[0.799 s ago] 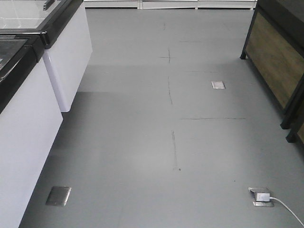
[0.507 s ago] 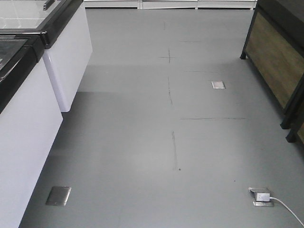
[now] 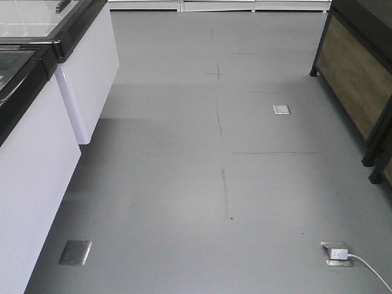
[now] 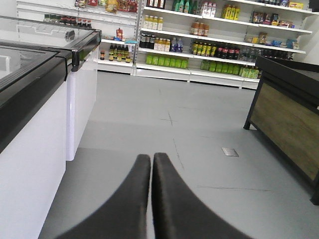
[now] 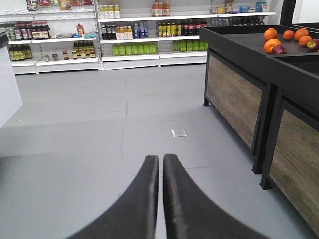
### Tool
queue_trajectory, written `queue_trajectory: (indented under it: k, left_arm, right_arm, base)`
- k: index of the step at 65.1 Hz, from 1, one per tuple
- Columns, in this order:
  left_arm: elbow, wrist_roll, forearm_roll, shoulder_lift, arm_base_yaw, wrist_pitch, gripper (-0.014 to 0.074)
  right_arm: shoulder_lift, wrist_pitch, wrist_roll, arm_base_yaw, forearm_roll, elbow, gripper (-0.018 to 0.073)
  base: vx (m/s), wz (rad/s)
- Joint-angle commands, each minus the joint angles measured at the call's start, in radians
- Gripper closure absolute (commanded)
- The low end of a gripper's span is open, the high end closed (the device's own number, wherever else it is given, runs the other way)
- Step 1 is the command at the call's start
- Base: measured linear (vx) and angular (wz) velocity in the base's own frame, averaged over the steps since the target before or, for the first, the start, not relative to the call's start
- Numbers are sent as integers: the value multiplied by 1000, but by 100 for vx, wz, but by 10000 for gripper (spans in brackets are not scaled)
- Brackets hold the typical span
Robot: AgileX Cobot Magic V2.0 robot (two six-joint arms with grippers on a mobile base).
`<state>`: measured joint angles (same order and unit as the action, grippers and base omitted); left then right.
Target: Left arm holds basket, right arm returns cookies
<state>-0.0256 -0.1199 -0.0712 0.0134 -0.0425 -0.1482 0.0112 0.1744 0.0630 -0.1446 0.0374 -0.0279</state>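
Note:
Neither the basket nor the cookies show in any view. In the left wrist view my left gripper (image 4: 151,157) is shut, its two black fingers pressed together over bare grey floor with nothing between them. My right gripper (image 5: 161,158) in the right wrist view is likewise shut and holds nothing, its fingers pointing down a grey aisle. No arm appears in the front-facing view, which takes in only floor and shop fittings.
White chest freezers (image 3: 37,153) with black rims line the left. A black and wood produce stand (image 5: 249,74) with oranges (image 5: 286,40) stands on the right. Shelves of bottles (image 4: 199,45) fill the far wall. Floor outlet plates (image 3: 76,252) and a plugged socket (image 3: 337,252) lie low.

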Motion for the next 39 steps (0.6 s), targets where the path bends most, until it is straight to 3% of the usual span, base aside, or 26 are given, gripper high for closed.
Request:
queue_trajectory:
  k: [1,18,28,39]
  left_arm:
    - [21,1,-8,11,1,69,602]
    - [21,1,-8,11,1,69,602]
    - [21,3,52,11,1,80,602]
    - [21,2,52,11,1,85,602]
  right_arm:
    - [13,-71,-5,-4,9,-18,566]
    - [13,-71,-5,-4,9,-18,566]
    - [13,-71,-5,-4,9,-18,566]
    - [13,-71,-5,-4,9,-18,566]
  base:
    - [0,0]
    - [0,0]
    - [0,0]
    - [0,0]
